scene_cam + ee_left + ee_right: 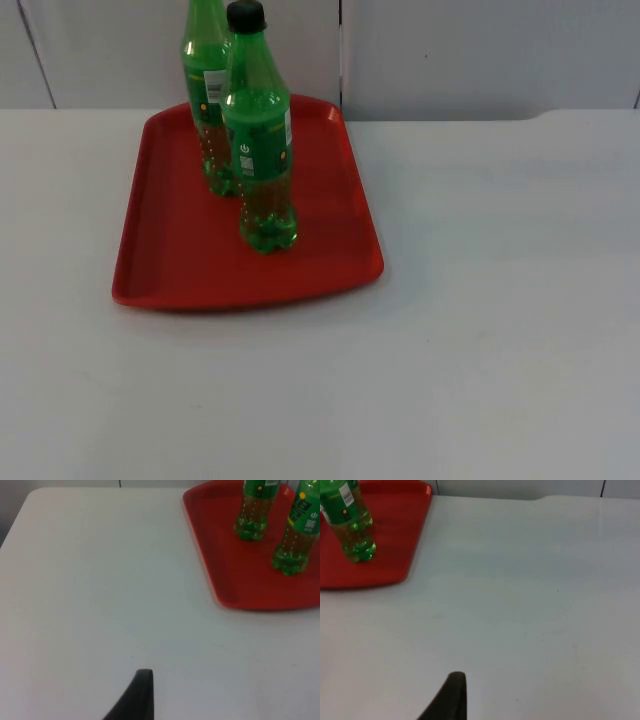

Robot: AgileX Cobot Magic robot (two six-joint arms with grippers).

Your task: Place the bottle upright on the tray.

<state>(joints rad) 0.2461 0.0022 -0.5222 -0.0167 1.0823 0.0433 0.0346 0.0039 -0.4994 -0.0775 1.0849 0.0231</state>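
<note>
The left gripper (142, 692) hangs over bare white table (100, 590), well apart from the tray (225, 575). Whether it is wide or narrow cannot be told. The right gripper (452, 695) also hangs over bare table (530, 605), likewise well apart from the tray (400, 545), and its state cannot be told either. Neither gripper holds anything that can be seen.

In the top view the near stretch of table (420, 380) lies in front, and the red tray (170, 260) sits further back on the left half. Its far edge is close to the grey wall (480, 50).

Two green bottles stand upright on the tray. The capped bottle (260, 150) is the nearer one. It has a black cap and a green label, and its base rests near the tray's middle. The second bottle (205, 100) stands just behind it and to the left, close beside it. Its top is cut off by the picture's edge.

In the left wrist view both bases rest on the tray, the capped bottle (295, 545) nearer and the second bottle (251, 515) further back. In the right wrist view the capped bottle (350, 530) stands on the tray, back from the rim.
</note>
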